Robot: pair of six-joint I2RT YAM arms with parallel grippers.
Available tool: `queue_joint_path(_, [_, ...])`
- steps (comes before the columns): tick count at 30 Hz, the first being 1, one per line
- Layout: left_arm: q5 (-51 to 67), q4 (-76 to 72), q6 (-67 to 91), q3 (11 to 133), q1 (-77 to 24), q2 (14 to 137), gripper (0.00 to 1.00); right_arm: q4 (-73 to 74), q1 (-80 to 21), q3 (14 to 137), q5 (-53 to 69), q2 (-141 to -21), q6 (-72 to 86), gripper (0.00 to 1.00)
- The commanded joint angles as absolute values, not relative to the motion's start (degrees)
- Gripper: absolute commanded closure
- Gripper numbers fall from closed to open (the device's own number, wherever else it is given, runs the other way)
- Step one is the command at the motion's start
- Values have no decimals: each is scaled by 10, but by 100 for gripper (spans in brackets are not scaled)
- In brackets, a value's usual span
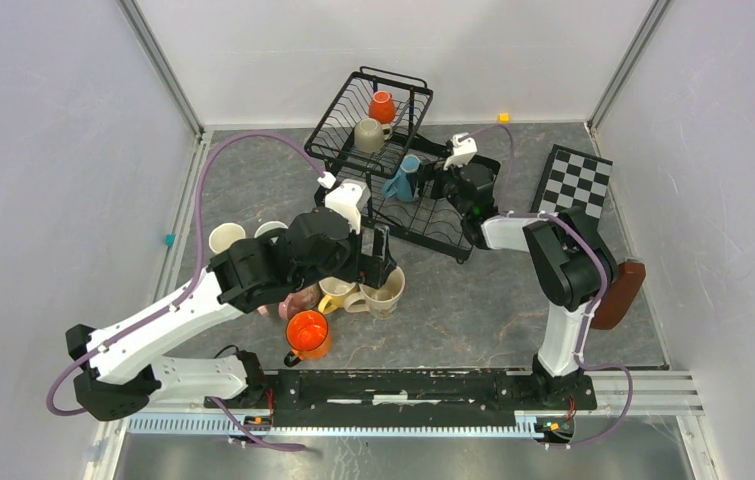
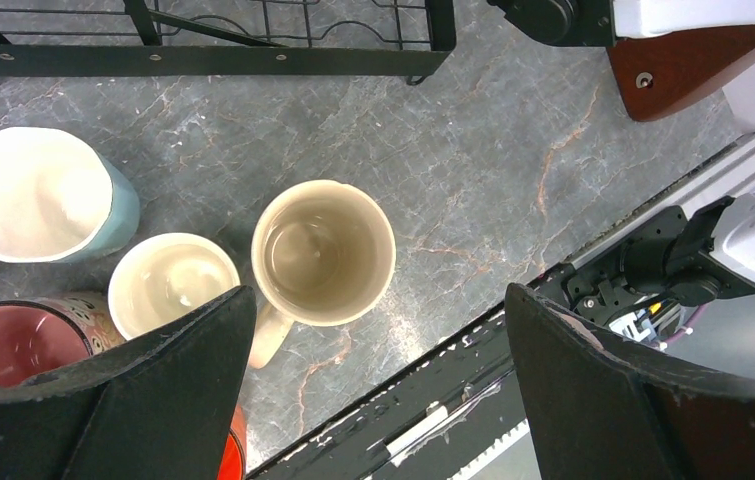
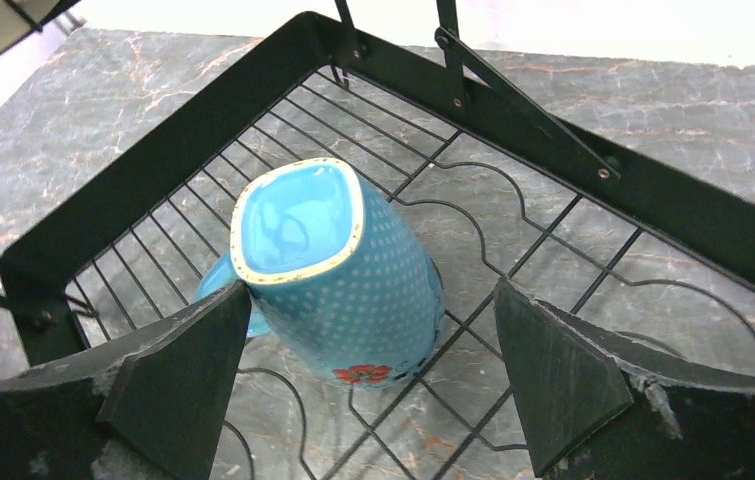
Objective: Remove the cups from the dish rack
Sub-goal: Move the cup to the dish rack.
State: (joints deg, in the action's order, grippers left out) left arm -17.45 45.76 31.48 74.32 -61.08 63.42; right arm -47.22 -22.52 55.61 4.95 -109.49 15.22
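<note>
The black wire dish rack (image 1: 331, 108) stands at the back of the table. Its upper basket holds an orange cup (image 1: 382, 105) and a beige cup (image 1: 370, 135). A light blue dotted cup (image 3: 338, 270) leans tilted in the lower tray (image 3: 183, 150), mouth down. My right gripper (image 3: 373, 380) is open, one finger on each side of this cup, the left finger close to its handle. My left gripper (image 2: 383, 390) hangs open over the table, just behind a beige cup (image 2: 323, 250) standing there. Beside it stand a cream cup (image 2: 173, 285), a white-and-blue cup (image 2: 33, 195), a pink cup (image 2: 13, 345) and an orange cup (image 1: 307, 332).
A black-and-white checkered board (image 1: 575, 180) lies at the right, with a brown object (image 1: 621, 293) near the right arm. A small yellow block (image 1: 503, 117) and a teal bit (image 1: 168, 239) sit at the table's edges. The arms' mounting rail (image 1: 403, 390) runs along the near edge.
</note>
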Motion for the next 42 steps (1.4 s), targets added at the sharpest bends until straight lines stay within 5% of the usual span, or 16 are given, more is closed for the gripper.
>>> queue_joint_path(1, [-166, 428, 319, 737, -608, 618, 0, -410, -257, 605, -66, -1083, 203, 2])
queue_joint_path(29, [-178, 441, 315, 732, -603, 604, 0, -435, -271, 730, -36, -1203, 110, 4])
queue_joint_path(34, [-175, 438, 316, 732, -603, 608, 0, -443, -271, 708, -37, -1195, 110, 16])
queue_joint_path(42, [-171, 432, 318, 727, -602, 605, 0, -421, -262, 706, -47, -1166, 87, 52])
